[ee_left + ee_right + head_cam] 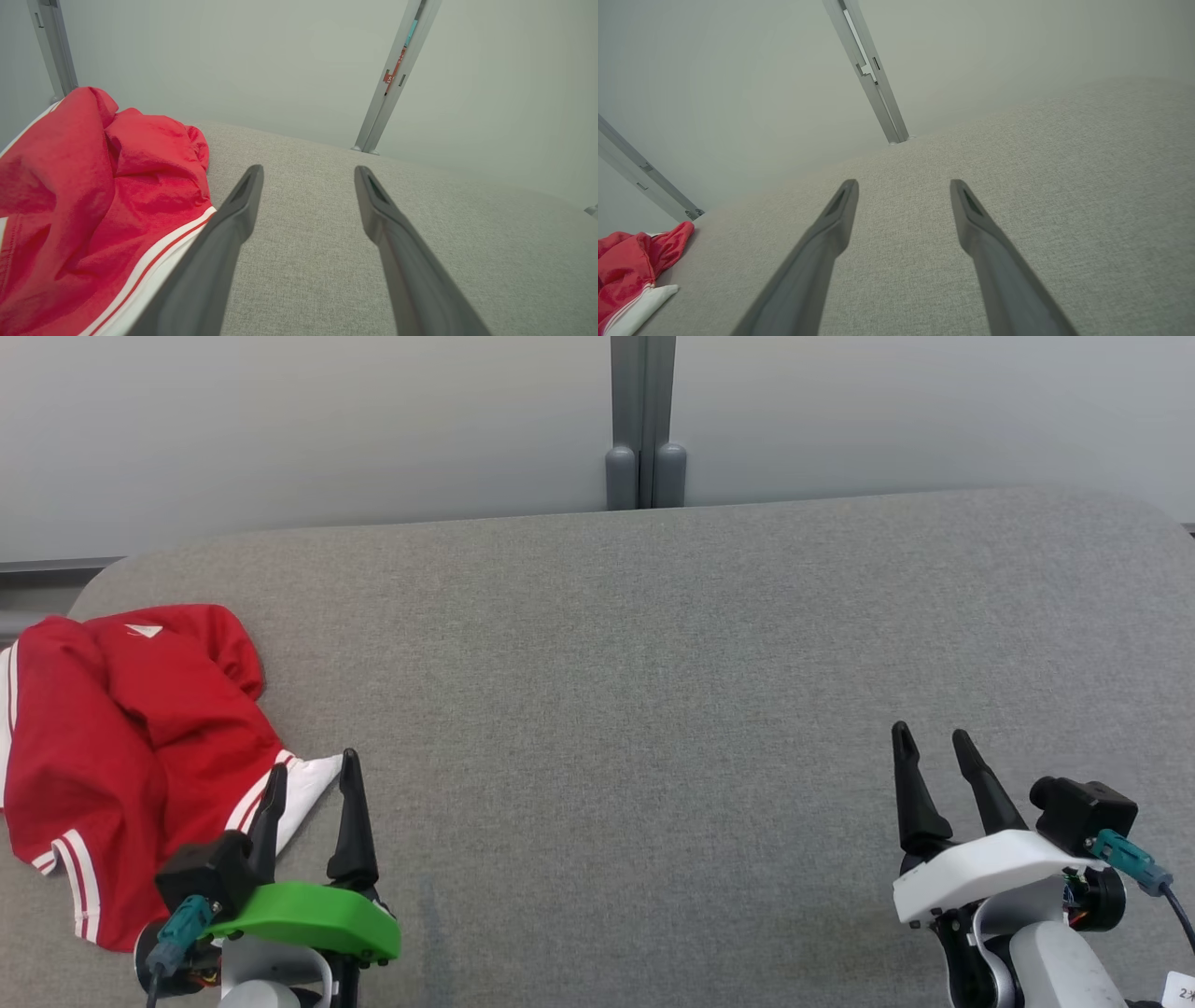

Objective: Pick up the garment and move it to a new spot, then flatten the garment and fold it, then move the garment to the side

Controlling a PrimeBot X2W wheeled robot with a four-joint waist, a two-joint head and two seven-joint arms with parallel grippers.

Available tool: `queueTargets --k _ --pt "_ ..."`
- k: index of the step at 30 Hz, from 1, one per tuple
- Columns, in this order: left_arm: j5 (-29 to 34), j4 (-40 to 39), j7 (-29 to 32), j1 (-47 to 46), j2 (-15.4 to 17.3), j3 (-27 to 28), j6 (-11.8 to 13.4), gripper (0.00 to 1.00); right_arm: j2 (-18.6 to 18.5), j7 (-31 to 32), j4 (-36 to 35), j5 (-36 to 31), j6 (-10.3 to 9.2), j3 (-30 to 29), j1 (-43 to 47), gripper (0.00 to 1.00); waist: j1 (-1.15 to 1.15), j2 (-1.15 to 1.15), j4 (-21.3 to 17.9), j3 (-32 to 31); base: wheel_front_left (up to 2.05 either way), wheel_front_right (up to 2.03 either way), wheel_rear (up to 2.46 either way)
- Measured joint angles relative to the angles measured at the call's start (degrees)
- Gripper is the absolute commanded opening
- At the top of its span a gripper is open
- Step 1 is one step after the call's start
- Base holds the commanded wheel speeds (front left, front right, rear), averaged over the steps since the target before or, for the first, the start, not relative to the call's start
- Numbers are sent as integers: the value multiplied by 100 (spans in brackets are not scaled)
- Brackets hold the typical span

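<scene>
Step in hand: the first one, the pick-up, not yet begun. Nothing is held.

Garment [131,747]: red, with white stripe trim and a white hem. It lies crumpled along the left edge of the grey fabric-covered surface [653,709], from just short of the rounded far-left corner down toward the near edge. The rest of the surface is bare.

Left gripper [313,770]: near edge, just beside the garment. Its fingers are spread wide with nothing between them. In the left wrist view one finger crosses the white hem; it hangs well above the hem.

Right gripper [931,735]: near edge toward the right corner, well apart from the garment, fingers likewise spread and empty.

Next move, as I judge it: the left gripper should shift left over the heap, come down on a raised fold and close on enough cloth to lift it clear. The open middle of the surface looks like the obvious new spot. The cloth looks thin and slippery, so a shallow pinch may slide off.

Writing:
- A small white mark [143,631] near the garment's far end, shape only, unreadable.
- A white tag [1181,985] at the right arm's base, cut off by the frame.
- A red and teal sticker [397,65] on the grey post, too small to read.
</scene>
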Motion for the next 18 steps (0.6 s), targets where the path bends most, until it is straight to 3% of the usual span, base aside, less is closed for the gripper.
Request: queueTargets --k 18 --pt "515 352 -223 -105 -90 49 -10 100 -7 88 23 -912 0 132 -48 100 0 0 17 18 0 0 0"
